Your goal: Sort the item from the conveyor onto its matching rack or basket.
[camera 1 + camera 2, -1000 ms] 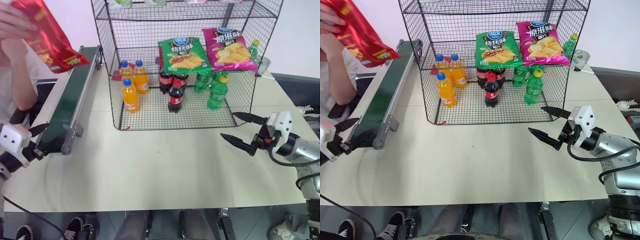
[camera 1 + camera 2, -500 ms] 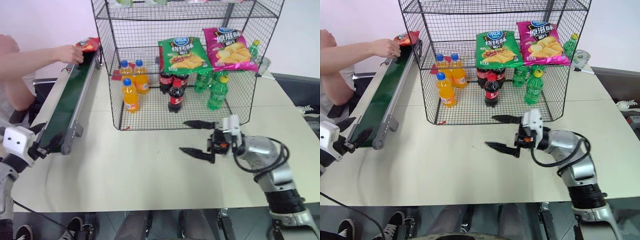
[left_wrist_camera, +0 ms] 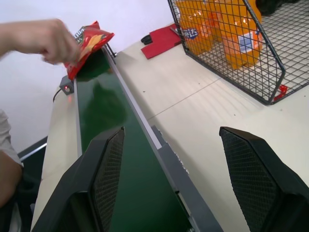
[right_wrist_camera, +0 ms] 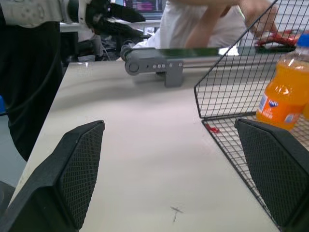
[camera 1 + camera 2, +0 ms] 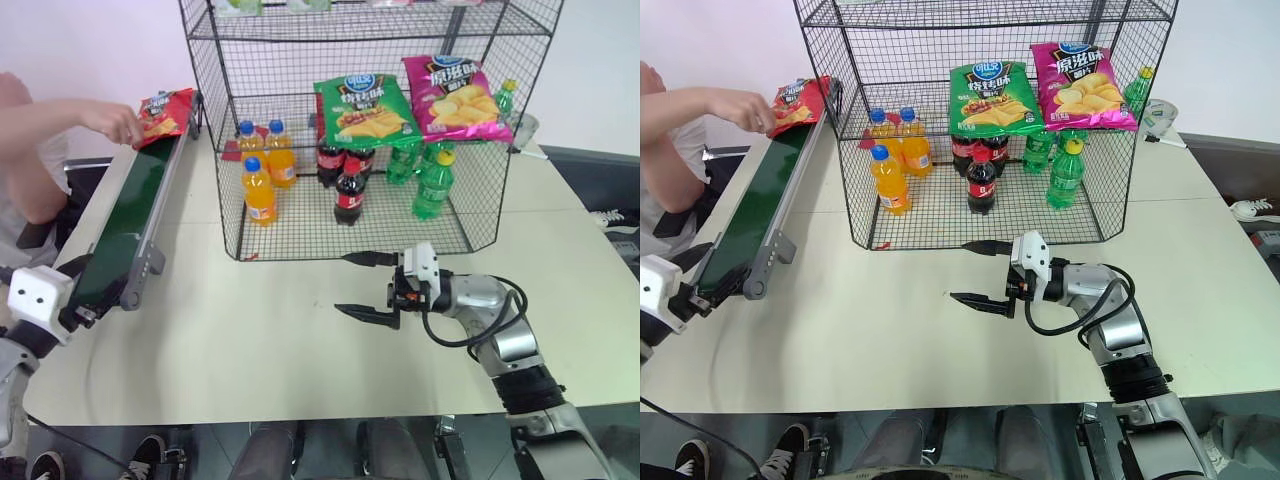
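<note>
The item, a glossy red crisp bag, lies at the far end of the dark green conveyor, with a person's hand on it. At the belt's near end my left gripper stands open, its fingers either side of the belt's end and apart from the bag. The black wire rack stands at the table's middle back. In front of it my right gripper hovers low over the table, open and empty, pointing left toward the conveyor.
A green crisp bag and a magenta one lie on the rack's middle tier. Orange bottles, cola bottles and green bottles stand on its bottom tier. The person sits at the far left.
The person has brought the red bag down from the air onto the belt's far end. My right gripper has swung left across the table in front of the rack.
</note>
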